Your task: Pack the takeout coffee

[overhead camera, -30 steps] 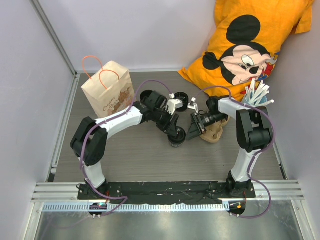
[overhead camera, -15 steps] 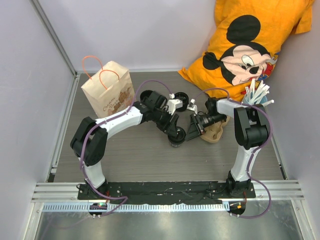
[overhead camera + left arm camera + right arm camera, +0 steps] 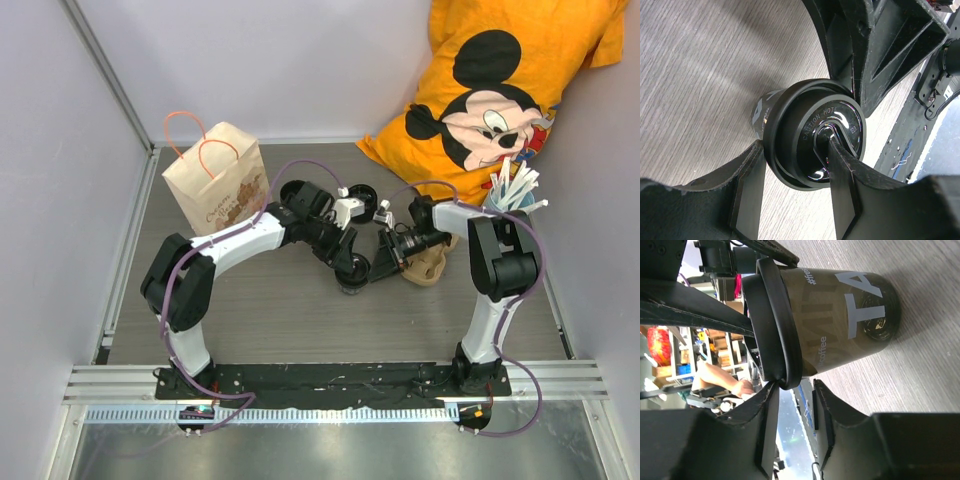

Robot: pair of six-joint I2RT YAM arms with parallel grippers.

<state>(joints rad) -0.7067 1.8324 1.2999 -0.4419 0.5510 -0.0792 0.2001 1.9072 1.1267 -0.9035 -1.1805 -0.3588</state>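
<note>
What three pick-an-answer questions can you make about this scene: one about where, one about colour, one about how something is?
1. Where is the brown paper bag with orange handles? A far left B far right C front middle
2. What colour is the soft cartoon-mouse cushion? A green B orange C white
3. The round shiny black lid is: A lying beside the cup B snapped in half C fitted on the small black disposable cup
Answers: A, the bag stands far left; B, its cloth is orange; C, wrist views show it seated on the cup.
</note>
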